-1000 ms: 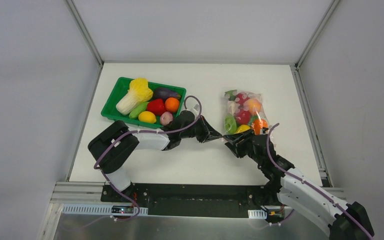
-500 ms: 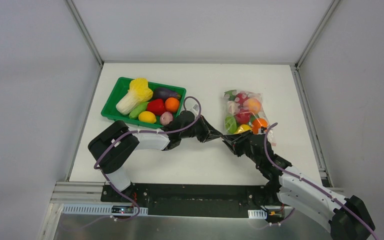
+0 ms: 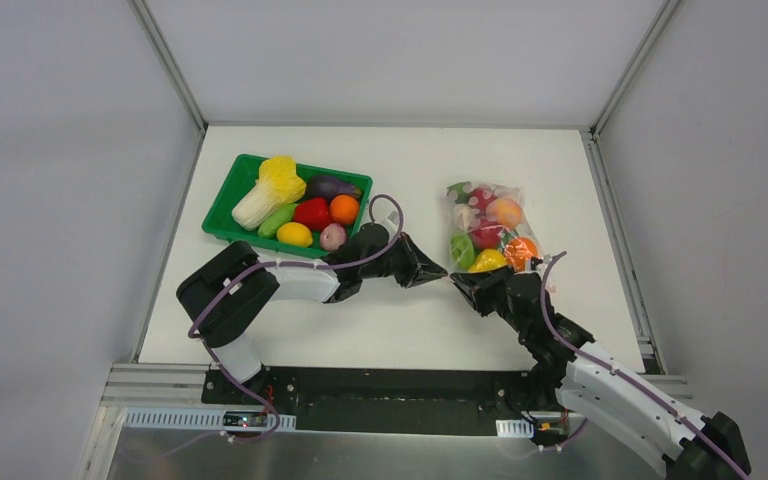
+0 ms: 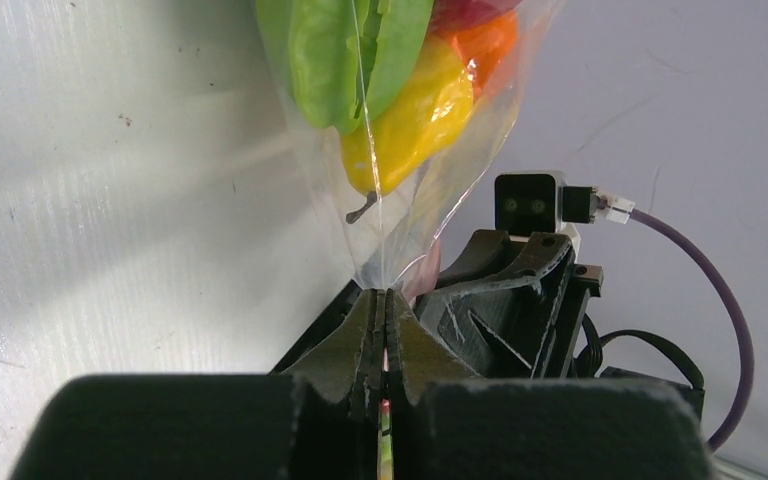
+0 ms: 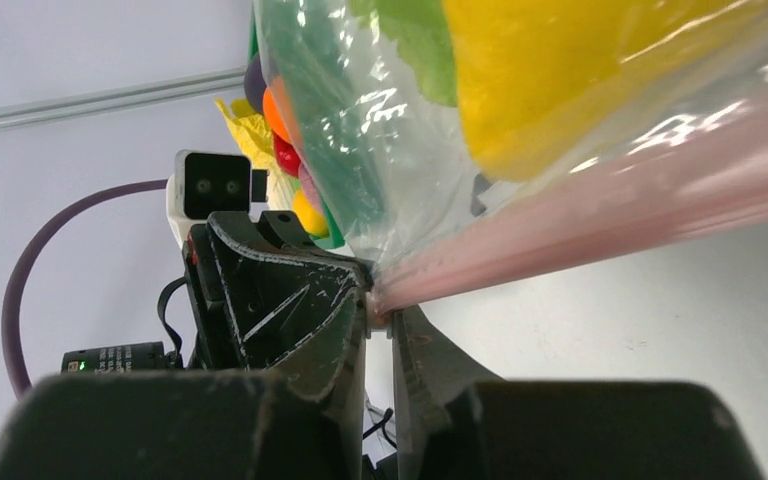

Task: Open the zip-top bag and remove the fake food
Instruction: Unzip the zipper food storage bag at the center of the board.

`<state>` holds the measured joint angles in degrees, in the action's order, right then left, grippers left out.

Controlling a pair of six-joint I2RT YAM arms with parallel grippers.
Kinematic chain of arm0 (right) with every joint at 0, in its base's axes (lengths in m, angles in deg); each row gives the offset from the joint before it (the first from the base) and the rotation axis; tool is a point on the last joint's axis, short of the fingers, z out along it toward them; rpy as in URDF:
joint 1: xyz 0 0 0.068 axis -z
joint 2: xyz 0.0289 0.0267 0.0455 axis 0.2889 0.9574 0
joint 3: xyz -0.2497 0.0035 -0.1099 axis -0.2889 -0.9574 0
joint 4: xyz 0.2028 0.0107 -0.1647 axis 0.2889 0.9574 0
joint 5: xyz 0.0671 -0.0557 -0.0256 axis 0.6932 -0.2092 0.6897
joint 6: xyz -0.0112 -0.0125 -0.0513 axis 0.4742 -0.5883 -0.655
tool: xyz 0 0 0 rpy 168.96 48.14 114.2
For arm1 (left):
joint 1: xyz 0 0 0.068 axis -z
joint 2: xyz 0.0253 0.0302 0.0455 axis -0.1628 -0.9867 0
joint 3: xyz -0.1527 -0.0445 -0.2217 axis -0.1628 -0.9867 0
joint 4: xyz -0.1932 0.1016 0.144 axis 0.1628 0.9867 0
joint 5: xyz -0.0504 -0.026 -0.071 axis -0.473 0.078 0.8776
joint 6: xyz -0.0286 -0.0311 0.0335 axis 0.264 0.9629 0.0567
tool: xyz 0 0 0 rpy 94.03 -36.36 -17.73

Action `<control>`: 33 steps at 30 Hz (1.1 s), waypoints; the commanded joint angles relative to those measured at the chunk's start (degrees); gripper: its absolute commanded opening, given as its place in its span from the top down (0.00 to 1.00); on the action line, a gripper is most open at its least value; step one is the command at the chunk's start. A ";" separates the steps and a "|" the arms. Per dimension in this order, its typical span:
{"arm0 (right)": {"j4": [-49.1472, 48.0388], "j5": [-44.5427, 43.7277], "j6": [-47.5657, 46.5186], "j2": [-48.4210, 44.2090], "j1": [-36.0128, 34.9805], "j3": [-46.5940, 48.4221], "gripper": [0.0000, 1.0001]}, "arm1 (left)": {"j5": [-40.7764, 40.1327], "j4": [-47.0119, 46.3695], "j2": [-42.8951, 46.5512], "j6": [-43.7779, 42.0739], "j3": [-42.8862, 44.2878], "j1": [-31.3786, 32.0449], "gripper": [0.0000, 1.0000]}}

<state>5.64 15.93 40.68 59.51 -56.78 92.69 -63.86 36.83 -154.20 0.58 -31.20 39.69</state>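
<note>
Barely begun: my left gripper pinches the zip-top bag, jaws shut; right gripper, jaws almost closed, hold unclear; fake food inside.

A robotics lab test cell: a white table boxed in by white panels on aluminium framing, the left arm and right arm bolted at its near edge, fake food on it.

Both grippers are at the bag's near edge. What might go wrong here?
The left gripper pinches just a thin fold of the zip-top bag; it may tear or slip out. The right gripper meets only the end of the pink zip strip, so a pull may drag the full bag instead of opening it.
</note>
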 commanded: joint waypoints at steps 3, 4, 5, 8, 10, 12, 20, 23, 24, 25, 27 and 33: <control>11.28 -7.10 -2.16 -3.08 -0.09 4.02 0.90 | 0.59 -2.14 1.90 -1.40 -1.80 -3.11 1.00; 12.36 -7.68 -2.56 -3.17 -0.09 4.49 0.90 | 0.65 -1.27 2.40 -2.13 -1.90 -3.65 1.00; 13.08 -8.16 -3.05 -3.19 -0.11 4.99 0.90 | 0.80 -0.33 2.96 -2.91 -2.03 -4.28 1.00; 15.62 -9.74 -4.03 -3.12 -0.09 6.69 0.90 | 0.95 2.55 4.66 -5.18 -2.49 -6.31 1.00; 17.14 -10.78 -4.79 -3.13 0.00 7.70 0.90 | 1.08 4.21 5.80 -6.57 -2.85 -7.97 1.00; 18.64 -11.95 -5.47 -3.27 -0.01 8.74 0.90 | 1.29 6.05 6.97 -8.15 -3.04 -9.67 1.00; 25.80 -16.61 -7.53 -4.11 0.00 12.63 0.89 | 4.11 11.48 9.55 -13.81 -1.92 -16.11 1.00; 28.19 -18.12 -8.00 -4.37 0.00 13.85 0.89 | 5.07 12.36 9.60 -14.97 -1.38 -18.16 1.00; 28.97 -18.71 -8.18 -4.57 0.00 14.25 0.89 | 5.28 12.95 9.64 -15.60 -1.06 -18.73 1.00; 29.94 -19.50 -8.23 -4.77 0.00 14.66 0.89 | 5.64 13.81 9.72 -16.22 -0.65 -19.33 1.00; 31.67 -20.45 -8.19 -5.34 -0.06 15.42 0.89 | 6.32 15.61 9.81 -17.86 0.46 -20.36 1.00; 37.23 -22.77 -7.69 -7.41 -0.01 17.25 0.88 | 6.73 22.37 10.37 -23.61 4.88 -22.93 1.00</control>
<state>37.53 -2.41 33.60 53.78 -56.80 106.20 -57.85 54.71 -146.33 -17.08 -30.85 17.86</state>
